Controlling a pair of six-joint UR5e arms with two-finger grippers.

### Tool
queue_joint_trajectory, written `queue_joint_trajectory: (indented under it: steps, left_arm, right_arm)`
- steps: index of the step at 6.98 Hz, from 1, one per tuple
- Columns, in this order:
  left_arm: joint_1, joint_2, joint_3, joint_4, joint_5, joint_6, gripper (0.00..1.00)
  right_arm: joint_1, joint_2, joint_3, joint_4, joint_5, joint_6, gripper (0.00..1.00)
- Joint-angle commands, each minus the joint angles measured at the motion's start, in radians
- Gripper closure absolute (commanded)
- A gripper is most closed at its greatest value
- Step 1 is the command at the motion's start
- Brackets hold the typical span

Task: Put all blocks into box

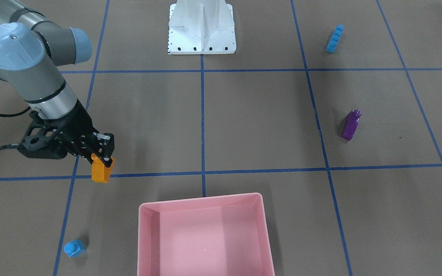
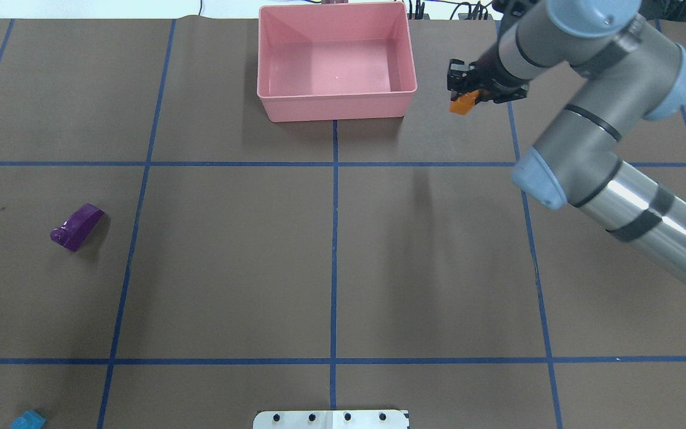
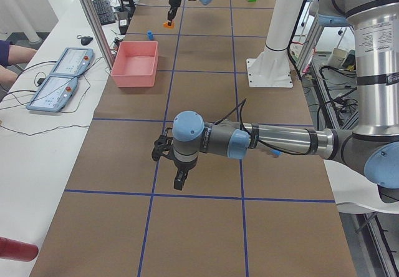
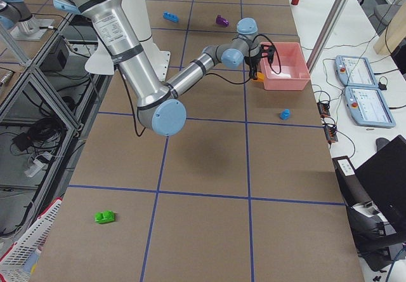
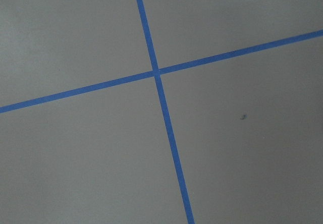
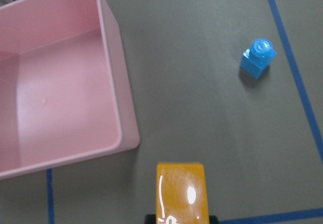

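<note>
My right gripper (image 1: 104, 159) is shut on the orange sloped block (image 1: 101, 170) and holds it above the table, just beside the pink box (image 1: 202, 201). The overhead view shows the gripper (image 2: 461, 95) with the block (image 2: 462, 103) to the right of the box (image 2: 337, 110). The box looks empty. The small blue block (image 1: 75, 248) stands near the box. The purple block (image 1: 350, 124) and the long blue block (image 1: 335, 38) lie on the far side. The green block (image 4: 104, 216) lies far off. My left gripper (image 3: 181, 182) hangs over the table; I cannot tell whether it is open or closed.
The white metal base (image 1: 202, 27) stands at the robot's edge of the table. Blue tape lines grid the brown table top. Operator tablets (image 3: 59, 83) lie on the side bench beyond the box. The left wrist view shows only bare table and tape.
</note>
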Motion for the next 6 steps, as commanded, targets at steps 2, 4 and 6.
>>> queue_joint_trajectory:
  steps: [2, 4, 6]
  left_arm:
    - [0.000, -0.001, 0.000, 0.000, -0.007, 0.000, 0.00]
    - [0.002, -0.001, 0.000, -0.020, -0.008, 0.000, 0.00]
    - [0.000, -0.001, 0.000, -0.025, -0.020, -0.002, 0.00]
  right_arm:
    - [0.004, 0.392, -0.501, 0.001, -0.045, -0.047, 1.00]
    - [-0.001, 0.500, -0.715, 0.100, -0.052, -0.085, 1.00]
    - [-0.005, 0.511, -0.845, 0.264, -0.053, -0.085, 1.00]
